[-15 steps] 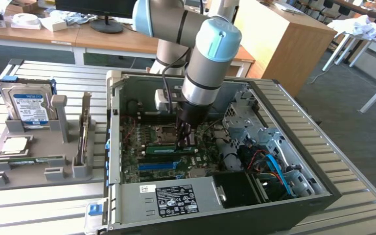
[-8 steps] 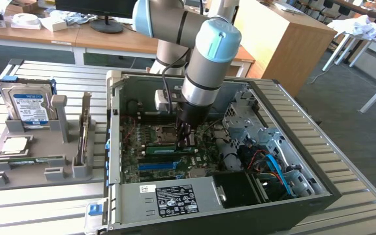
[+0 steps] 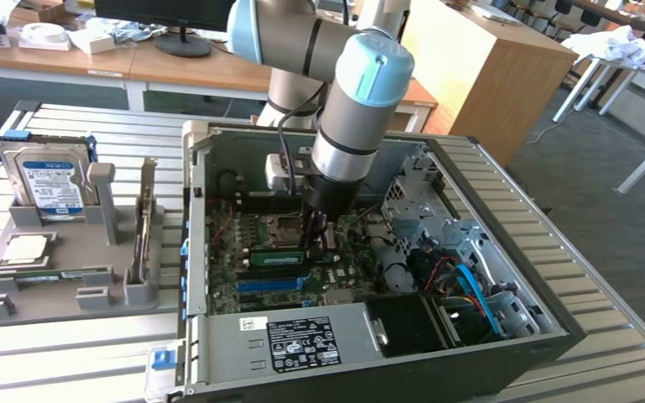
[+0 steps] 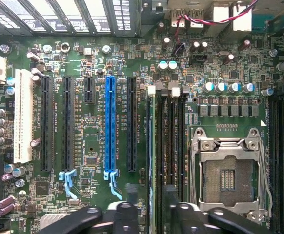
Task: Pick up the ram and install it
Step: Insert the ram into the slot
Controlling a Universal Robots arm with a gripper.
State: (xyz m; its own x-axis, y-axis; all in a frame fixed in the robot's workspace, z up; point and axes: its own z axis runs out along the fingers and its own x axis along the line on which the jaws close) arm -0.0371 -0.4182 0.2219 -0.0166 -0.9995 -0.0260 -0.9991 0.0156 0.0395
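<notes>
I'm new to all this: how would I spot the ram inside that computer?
Look into the open computer case, at the motherboard right by the arm's end effector. The ram is the long, narrow green stick standing on edge beside the silver processor socket, unlike the blue slot nearby.

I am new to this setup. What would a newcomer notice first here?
First, the grey and blue robot arm reaching down into the open computer case, its gripper open just above the motherboard. Next, the bright blue slot and the empty processor socket on that board. On the exterior view's left, a hard drive stands in a grey holder.
</notes>
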